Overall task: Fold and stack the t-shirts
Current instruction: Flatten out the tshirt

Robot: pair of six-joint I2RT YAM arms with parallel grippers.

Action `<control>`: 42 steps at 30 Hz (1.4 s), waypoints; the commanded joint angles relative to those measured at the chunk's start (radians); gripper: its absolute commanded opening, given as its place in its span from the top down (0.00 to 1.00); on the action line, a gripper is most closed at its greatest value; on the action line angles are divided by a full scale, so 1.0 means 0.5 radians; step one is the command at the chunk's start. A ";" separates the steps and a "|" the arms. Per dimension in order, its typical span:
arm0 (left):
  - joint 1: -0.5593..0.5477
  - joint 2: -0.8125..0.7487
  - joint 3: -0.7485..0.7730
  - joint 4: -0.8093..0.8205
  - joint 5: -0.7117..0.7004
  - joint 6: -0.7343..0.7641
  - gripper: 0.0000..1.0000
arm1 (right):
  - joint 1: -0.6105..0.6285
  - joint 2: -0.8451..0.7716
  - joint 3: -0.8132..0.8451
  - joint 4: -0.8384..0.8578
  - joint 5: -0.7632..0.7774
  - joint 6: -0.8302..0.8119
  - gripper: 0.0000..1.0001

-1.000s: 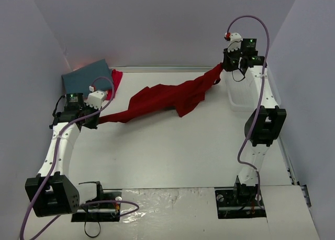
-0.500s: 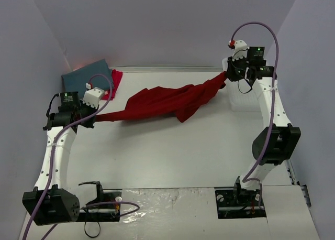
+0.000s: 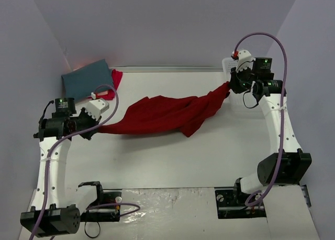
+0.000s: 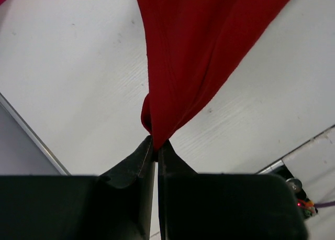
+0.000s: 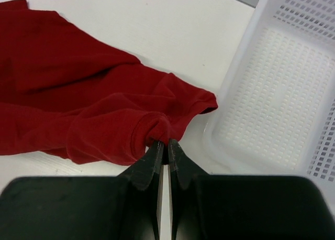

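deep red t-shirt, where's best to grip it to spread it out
Probably its two opposite ends, each approached from the outer side: the deep red t-shirt is strung lengthwise between the left tool and right tool, both shut on bunched edge cloth.

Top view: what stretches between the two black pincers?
A deep red cloth t-shirt spans between the left gripper and right gripper, each pinching one end; the top external view shows it.

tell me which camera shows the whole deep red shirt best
The top external view: the deep red shirt shows end to end, strung between the left tool and right tool. The left wrist view shows only the end pinched in its tool; the right wrist view shows the bunched other end beside the white basket.
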 commanded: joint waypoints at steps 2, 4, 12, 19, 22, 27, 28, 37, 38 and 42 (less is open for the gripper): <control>0.016 -0.121 0.110 -0.336 0.166 0.305 0.98 | -0.006 -0.039 -0.050 -0.031 -0.027 -0.025 1.00; 0.016 -0.112 0.098 -0.324 0.170 0.294 0.98 | -0.006 0.038 -0.050 -0.028 -0.008 -0.019 1.00; 0.016 0.179 -0.052 -0.035 0.053 0.180 0.30 | 0.000 0.388 0.029 -0.028 -0.014 -0.025 1.00; 0.016 0.170 -0.126 0.048 0.031 0.284 0.26 | 0.028 0.480 0.076 -0.025 -0.026 -0.038 1.00; 0.010 0.136 -0.135 -0.007 0.065 0.409 0.26 | 0.034 0.492 0.079 -0.028 -0.026 -0.047 1.00; -0.030 0.164 -0.107 -0.198 0.224 0.630 0.33 | 0.037 0.520 0.045 -0.028 -0.063 -0.068 1.00; -0.072 0.173 -0.107 -0.237 0.240 0.649 0.34 | 0.037 0.538 0.045 -0.040 -0.063 -0.077 0.94; -0.569 0.146 -0.212 -0.149 0.038 0.573 0.34 | 0.092 0.388 -0.029 -0.151 -0.026 -0.200 0.28; -0.682 0.139 -0.233 -0.130 -0.060 0.551 0.34 | 0.092 0.364 -0.041 -0.157 -0.039 -0.218 0.18; -0.931 0.167 -0.294 -0.078 -0.205 0.450 0.35 | 0.092 0.235 -0.105 -0.200 -0.060 -0.243 0.11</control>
